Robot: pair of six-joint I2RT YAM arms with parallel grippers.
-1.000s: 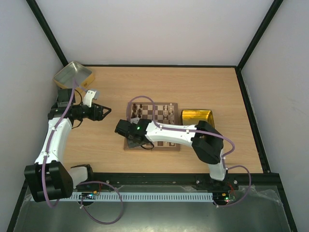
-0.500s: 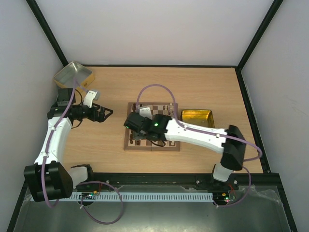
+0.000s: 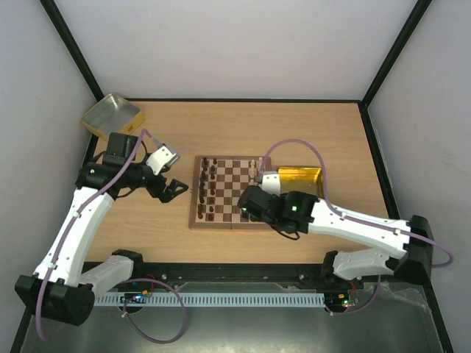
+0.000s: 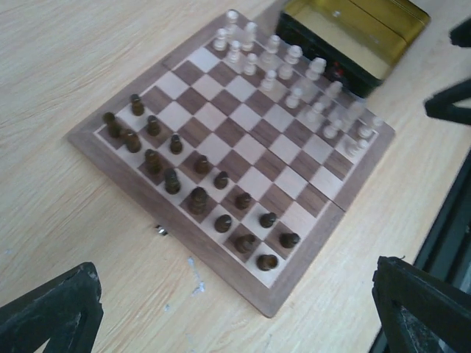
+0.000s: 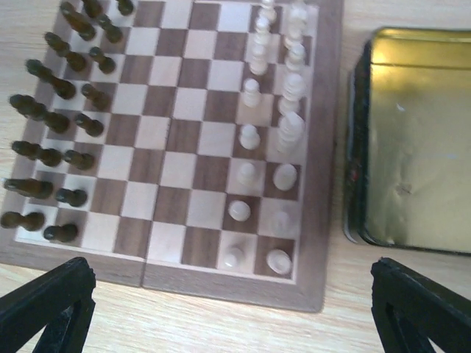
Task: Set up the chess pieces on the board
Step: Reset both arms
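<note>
Top view: left arm (image 3: 81, 213) bent up from near-left base. Left gripper (image 3: 175, 190) points right, just off left rim of board (image 3: 230, 188). Right arm (image 3: 353, 224) stretched low, leftward. Right gripper (image 3: 246, 200) above board's near-right squares. Board mid-table, gold tray (image 3: 300, 179) just beside its right rim.

Left wrist: fingers (image 4: 51, 312) spread wide, nothing between. Dark pieces (image 4: 197, 200) in two near rows, cream pieces (image 4: 294, 77) on far side.

Right wrist: fingers (image 5: 48, 305) wide apart, empty. Board lies below, dark pieces left, cream right.
</note>
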